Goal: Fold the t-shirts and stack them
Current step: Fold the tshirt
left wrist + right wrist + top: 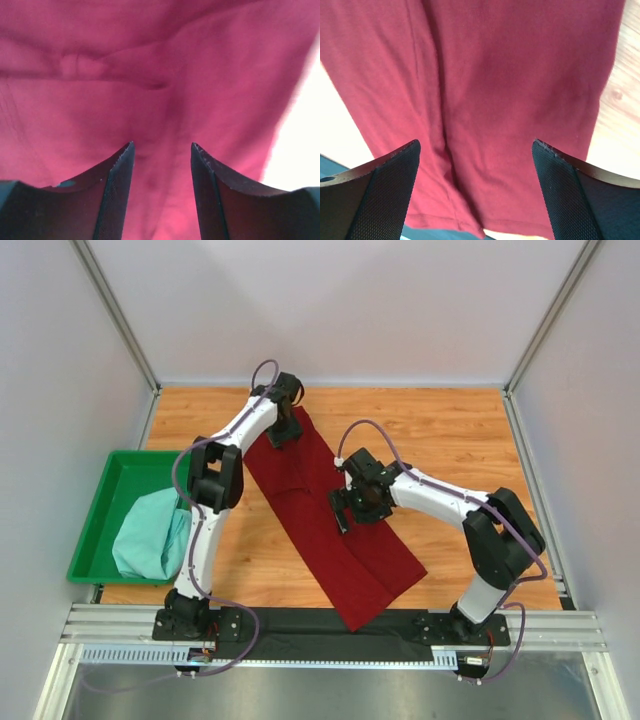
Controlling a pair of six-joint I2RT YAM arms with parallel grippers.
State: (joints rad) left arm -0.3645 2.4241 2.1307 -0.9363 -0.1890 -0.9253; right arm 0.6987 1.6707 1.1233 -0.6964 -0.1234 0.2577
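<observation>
Cloth of a dark red colour, the maroon t-shirt [375,560], lies folded into one long, narrow band on the wooden bench [450,440]. The band runs slantwise from the middle of the far edge toward the near edge. Its near end hangs over the wood onto the black rail [300,620] between the two arm bases. The fabric is matte, soft and plain. A straight fold line runs along its length, and in the left wrist view there are some shallow creases and a stitched seam.

The mint t-shirt [150,535] is not folded. It sits as a loose, rumpled heap in the near part of the bright green tray [135,480], a smooth plastic box with low walls at the left edge of the bench.

The left gripper [283,430] is at the far end of the maroon band. Its dark fingers, with ridged inner faces, stand moderately apart and the cloth fills the view behind them. I cannot tell if the tips touch the fabric, because this view is very close and blurred. The right gripper [343,512] hangs over the middle of the band, its fingers spread wide. Their pads have a fine grid texture, and nothing is between them.
</observation>
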